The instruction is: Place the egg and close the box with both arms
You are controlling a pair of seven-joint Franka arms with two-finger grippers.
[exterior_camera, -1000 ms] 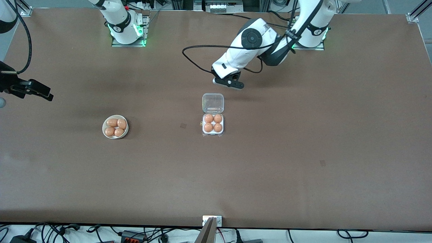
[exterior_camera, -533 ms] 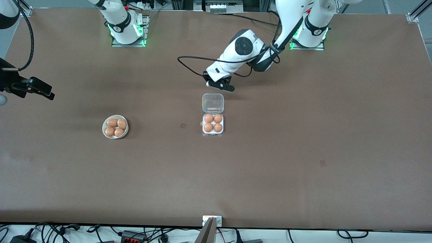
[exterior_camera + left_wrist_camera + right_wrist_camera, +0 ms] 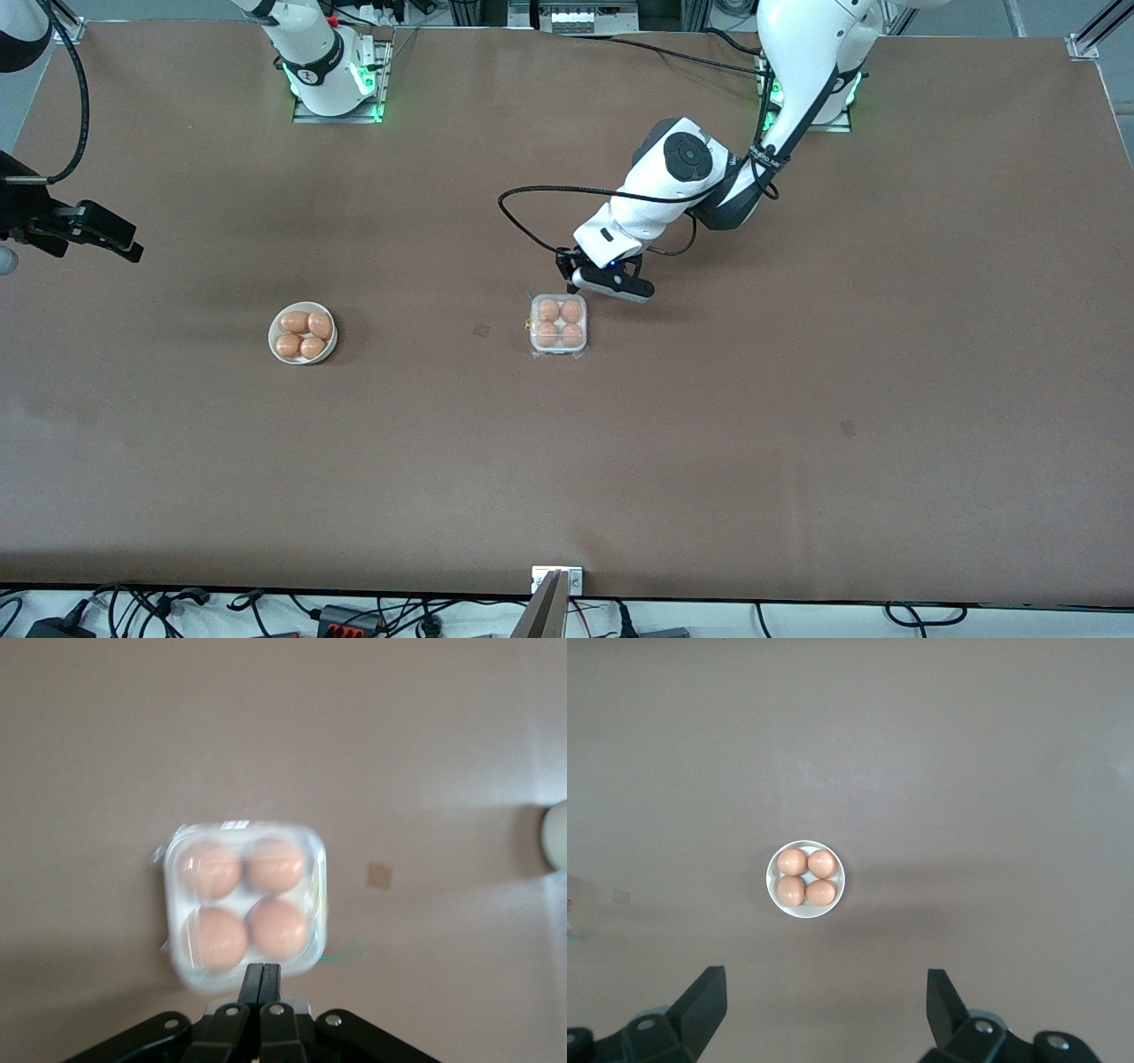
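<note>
The box (image 3: 558, 325) sits mid-table with its clear lid folded down over the white base. Several orange-brown eggs (image 3: 548, 311) fill its cups. In the left wrist view the box (image 3: 244, 899) shows the eggs (image 3: 211, 870) under the lid. My left gripper (image 3: 607, 285) is shut and empty, low above the box's edge that is farther from the front camera. In the left wrist view its fingertips (image 3: 263, 973) overlap the box's rim. My right gripper (image 3: 106, 241) is open and empty, waiting high over the right arm's end of the table (image 3: 830, 992).
A round white bowl (image 3: 302, 333) with several more eggs stands toward the right arm's end, level with the box. It also shows in the right wrist view (image 3: 805, 879). The left arm's black cable (image 3: 523, 208) loops above the table beside the gripper.
My left gripper has come down and toward the front camera to just above the box's hinge edge. The lid, open flat before, now lies over the eggs. The right arm barely moved.
</note>
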